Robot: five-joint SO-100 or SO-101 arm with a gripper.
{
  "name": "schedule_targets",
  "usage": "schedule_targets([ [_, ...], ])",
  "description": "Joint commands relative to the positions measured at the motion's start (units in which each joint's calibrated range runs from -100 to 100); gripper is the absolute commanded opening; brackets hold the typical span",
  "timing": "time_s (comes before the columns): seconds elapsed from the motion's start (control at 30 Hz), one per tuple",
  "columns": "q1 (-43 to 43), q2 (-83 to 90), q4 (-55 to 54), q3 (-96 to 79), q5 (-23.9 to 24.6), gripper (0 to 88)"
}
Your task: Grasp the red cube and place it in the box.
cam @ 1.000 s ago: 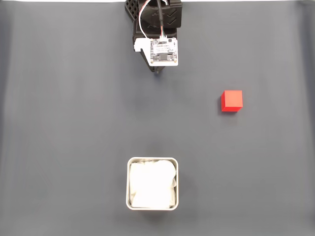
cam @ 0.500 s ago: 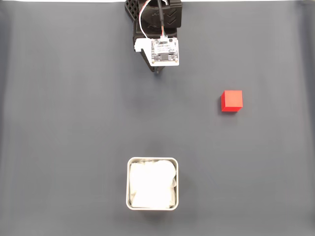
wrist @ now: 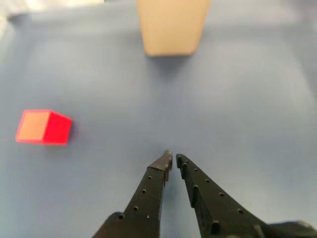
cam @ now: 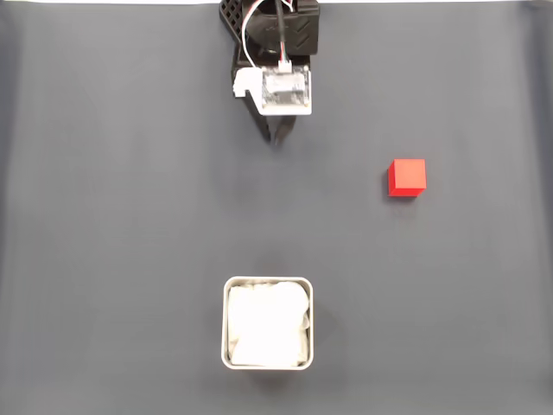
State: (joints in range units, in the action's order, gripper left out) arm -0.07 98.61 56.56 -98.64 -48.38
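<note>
The red cube (cam: 407,176) sits alone on the dark mat at the right of the fixed view; in the wrist view the red cube (wrist: 43,127) lies at the left. The box (cam: 268,362), a pale metal tray with white crumpled lining, stands at the bottom centre of the fixed view, and the box (wrist: 172,25) appears blurred at the top of the wrist view. My gripper (cam: 278,136) hangs at the top centre, far from both. In the wrist view the gripper (wrist: 173,157) has its black fingers almost touching, shut on nothing.
A dark grey mat (cam: 130,216) covers the table. The arm's wrist and a small white circuit board (cam: 285,89) sit at the top edge of the fixed view. A pale strip runs along the far edge of the mat.
The arm's wrist has tilted slightly, so the circuit board now looks blurred and shifted up a little. The cube and the box have not moved.
</note>
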Motion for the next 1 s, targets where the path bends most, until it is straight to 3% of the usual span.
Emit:
schedule_targets([
  [0.0,-0.28,-5.28,-10.99,8.22,-0.29,0.0],
  [0.33,-0.28,-25.21,-7.46,47.0,-0.78,0.0],
  [0.53,-0.28,-34.83,0.98,63.06,-1.42,0.0],
  [0.97,-0.49,-44.02,13.19,68.63,-3.03,0.1],
])
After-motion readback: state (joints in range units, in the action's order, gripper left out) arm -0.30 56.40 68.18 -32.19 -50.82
